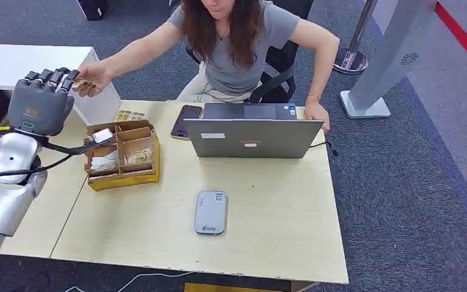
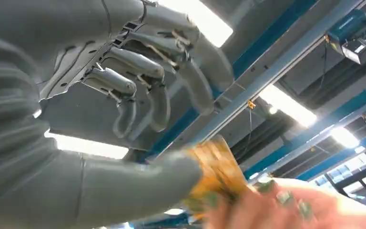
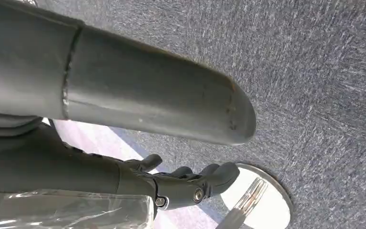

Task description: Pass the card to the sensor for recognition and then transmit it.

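Head view, upper left of the frame: the left hand (image 1: 39,100) is raised with the card (image 1: 83,83) at its fingertips, right where the person's hand (image 1: 92,79) reaches in, so this looks like the hand-over; the sensor (image 1: 210,212) lies low at centre on the table (image 1: 280,237). In the left wrist view the card (image 2: 217,167) sits against the thumb, fingers curled above, though blur hides who truly holds it; the right hand (image 3: 190,183) hangs over carpet, fingers loosely curled, holding nothing.

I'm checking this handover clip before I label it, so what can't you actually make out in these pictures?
- Card: blurred in the left wrist view; its print is unreadable, and the person's fingers hide part of it in the head view.
- Who holds the card: the thumb and the person's hand both touch it; the grip is unclear.
- Right hand: its fingers are curled, their insides hidden.
- Sensor: its label is too small to read.
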Motion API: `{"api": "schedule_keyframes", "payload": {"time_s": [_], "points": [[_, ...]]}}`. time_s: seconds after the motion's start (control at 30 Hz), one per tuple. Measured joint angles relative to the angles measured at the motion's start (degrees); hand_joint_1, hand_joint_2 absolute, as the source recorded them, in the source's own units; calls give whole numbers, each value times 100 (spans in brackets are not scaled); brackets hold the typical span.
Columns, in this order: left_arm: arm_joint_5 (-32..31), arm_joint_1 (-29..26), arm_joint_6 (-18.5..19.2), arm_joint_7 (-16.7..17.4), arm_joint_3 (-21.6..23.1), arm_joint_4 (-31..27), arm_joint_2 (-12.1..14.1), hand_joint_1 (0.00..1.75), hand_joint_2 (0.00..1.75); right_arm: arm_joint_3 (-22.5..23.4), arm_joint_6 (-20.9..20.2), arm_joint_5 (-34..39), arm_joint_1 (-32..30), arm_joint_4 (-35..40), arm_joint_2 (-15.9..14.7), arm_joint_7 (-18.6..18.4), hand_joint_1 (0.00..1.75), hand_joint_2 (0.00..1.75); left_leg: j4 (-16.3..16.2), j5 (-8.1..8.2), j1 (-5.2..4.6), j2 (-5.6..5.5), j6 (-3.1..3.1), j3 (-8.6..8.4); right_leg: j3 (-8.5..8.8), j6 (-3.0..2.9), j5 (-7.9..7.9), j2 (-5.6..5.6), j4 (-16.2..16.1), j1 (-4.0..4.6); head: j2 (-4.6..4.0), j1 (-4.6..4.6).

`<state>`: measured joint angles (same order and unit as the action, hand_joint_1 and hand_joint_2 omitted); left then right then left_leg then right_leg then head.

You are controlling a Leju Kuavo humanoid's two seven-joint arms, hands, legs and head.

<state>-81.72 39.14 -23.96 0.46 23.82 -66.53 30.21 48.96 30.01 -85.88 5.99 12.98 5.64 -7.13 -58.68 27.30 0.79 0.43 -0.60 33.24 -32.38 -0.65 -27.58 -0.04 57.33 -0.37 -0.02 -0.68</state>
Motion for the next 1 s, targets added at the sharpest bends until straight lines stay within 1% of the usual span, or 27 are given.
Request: {"api": "schedule_keyframes", "payload": {"time_s": [0.47,0.63,0.8,1.0], "points": [[-94,1,-54,20,52,46,-11,0,175,-2,11,26,-3,0,2,9,0,0,0,0,0,0,0,0,0,0,0,0,0,0,0,2],[-72,-12,-129,22,55,35,-26,0,175,-2,17,90,-3,0,2,13,0,0,0,0,0,0,0,0,0,0,0,0,0,0,0,2],[22,-304,-278,77,50,-376,-26,0,175,0,35,144,-15,-7,2,55,0,0,0,0,0,0,0,0,0,0,0,0,0,0,0,0],[135,-965,-505,122,-77,-1242,-13,0,175,0,72,295,-67,-7,2,100,0,0,0,2,-1,0,1,1,0,-1,-2,0,0,0,0,2]]}}
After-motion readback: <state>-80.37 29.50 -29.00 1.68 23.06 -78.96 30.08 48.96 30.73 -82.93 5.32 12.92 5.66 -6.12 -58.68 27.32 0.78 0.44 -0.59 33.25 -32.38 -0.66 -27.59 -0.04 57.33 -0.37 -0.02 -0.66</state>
